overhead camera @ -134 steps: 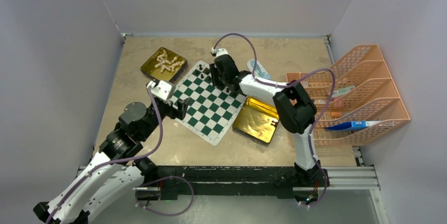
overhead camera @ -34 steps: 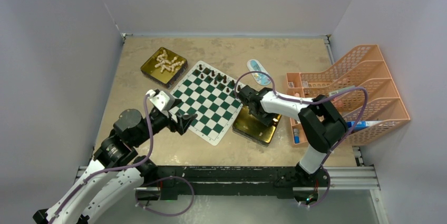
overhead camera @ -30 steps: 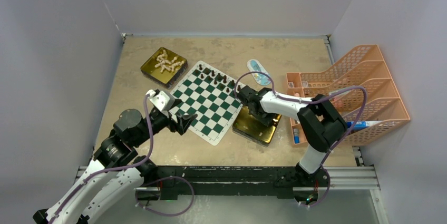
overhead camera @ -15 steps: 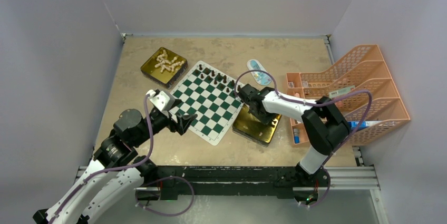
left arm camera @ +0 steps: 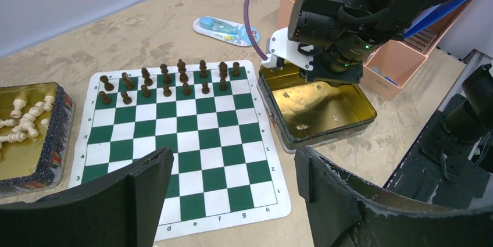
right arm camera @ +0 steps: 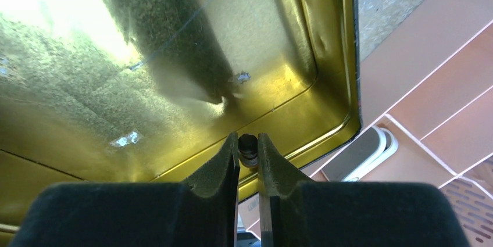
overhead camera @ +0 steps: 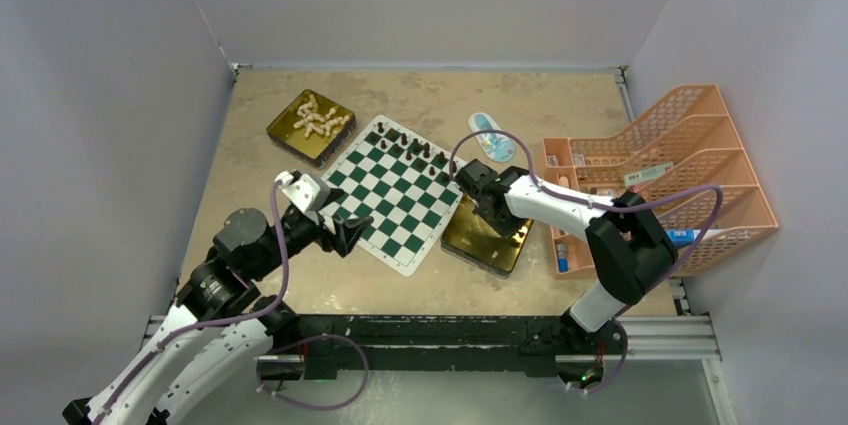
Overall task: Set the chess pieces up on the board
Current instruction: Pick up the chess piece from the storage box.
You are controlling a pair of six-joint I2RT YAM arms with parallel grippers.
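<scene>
The green and white board (overhead camera: 395, 193) (left arm camera: 174, 142) lies mid-table, with several dark brown chess pieces (overhead camera: 410, 152) (left arm camera: 168, 81) standing in two rows along its far edge. Cream-white pieces (overhead camera: 315, 117) lie in a gold tin at the back left. My right gripper (right arm camera: 248, 145) is shut on a small dark brown chess piece (right arm camera: 248, 149), over the gold tin (overhead camera: 487, 230) (right arm camera: 174, 84) right of the board. My left gripper (left arm camera: 232, 165) hangs open above the board's near corner, with nothing between its fingers.
An orange tiered file rack (overhead camera: 680, 175) with pens stands at the right. A small blue and white packet (overhead camera: 492, 135) lies behind the board. Walls enclose the table on three sides.
My right gripper has closed on a dark piece over the right-hand tin, and its arm has moved a long way. The left arm holds its place.
</scene>
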